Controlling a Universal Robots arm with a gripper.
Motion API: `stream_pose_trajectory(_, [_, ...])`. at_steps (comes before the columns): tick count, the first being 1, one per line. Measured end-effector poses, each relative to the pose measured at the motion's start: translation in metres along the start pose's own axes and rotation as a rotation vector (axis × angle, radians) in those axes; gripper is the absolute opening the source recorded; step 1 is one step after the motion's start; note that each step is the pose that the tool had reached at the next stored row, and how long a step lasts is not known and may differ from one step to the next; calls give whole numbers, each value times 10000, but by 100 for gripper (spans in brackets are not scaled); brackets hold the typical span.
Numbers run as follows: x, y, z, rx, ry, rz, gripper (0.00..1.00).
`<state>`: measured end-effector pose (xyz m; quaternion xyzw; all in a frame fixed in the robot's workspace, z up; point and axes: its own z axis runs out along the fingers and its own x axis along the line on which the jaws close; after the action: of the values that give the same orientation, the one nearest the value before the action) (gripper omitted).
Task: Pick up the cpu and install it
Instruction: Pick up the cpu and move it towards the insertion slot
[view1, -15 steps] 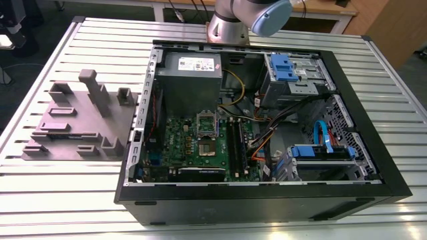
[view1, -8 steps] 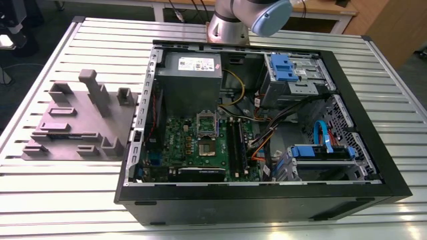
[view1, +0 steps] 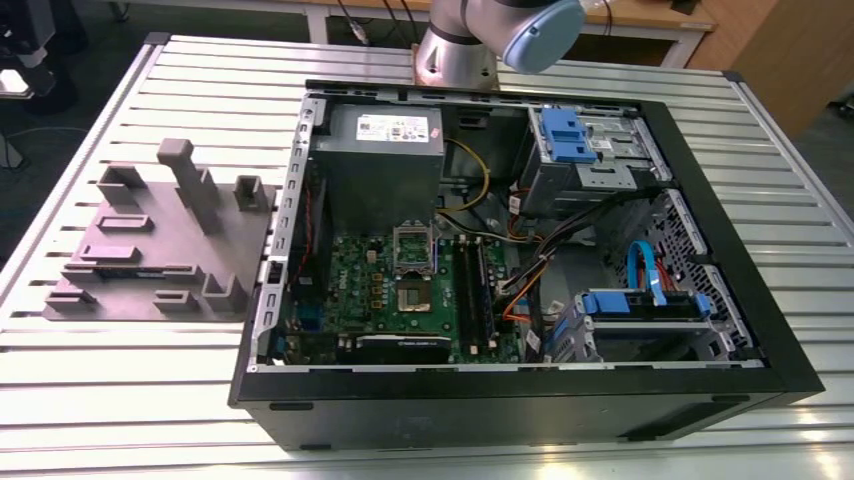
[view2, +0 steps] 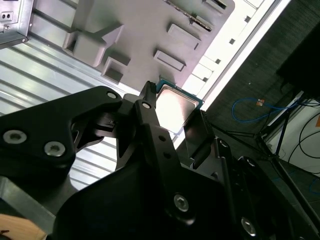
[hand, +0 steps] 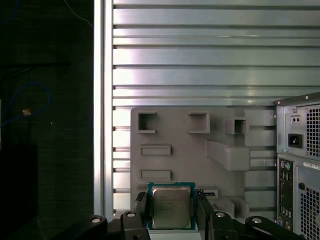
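- Black jaws, closest to the lens in both wrist views, pinch the cpu (hand: 171, 207) by two opposite edges, with one finger pressed against each side.
- Between them the cpu (view2: 176, 109) shows its silver-grey metal top with a thin green border around it.
- Behind the cpu lies the grey fixture (hand: 190, 150) with its upright blocks and rectangular pockets. The chip is seen over the fixture's edge, and it does not touch the fixture.
- Under the fixture is the slatted metal table (hand: 200, 50).
- At the exterior view's left the fixture (view1: 147, 250) stands just beside the open computer case (view1: 534, 405), which takes the middle and the exterior view's right.
- Inside the case a green motherboard (view1: 387, 300) lies flat, and a grey power supply (view1: 380, 135) sits above it in the frame.
- At the upper middle of the exterior view the robot arm (view1: 494, 40) rises beyond the case.
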<state>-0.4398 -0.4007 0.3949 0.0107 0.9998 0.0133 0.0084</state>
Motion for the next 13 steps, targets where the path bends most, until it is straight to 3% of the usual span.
stream_pose_trajectory(13, [-24, 1, 0, 0, 0, 0, 47])
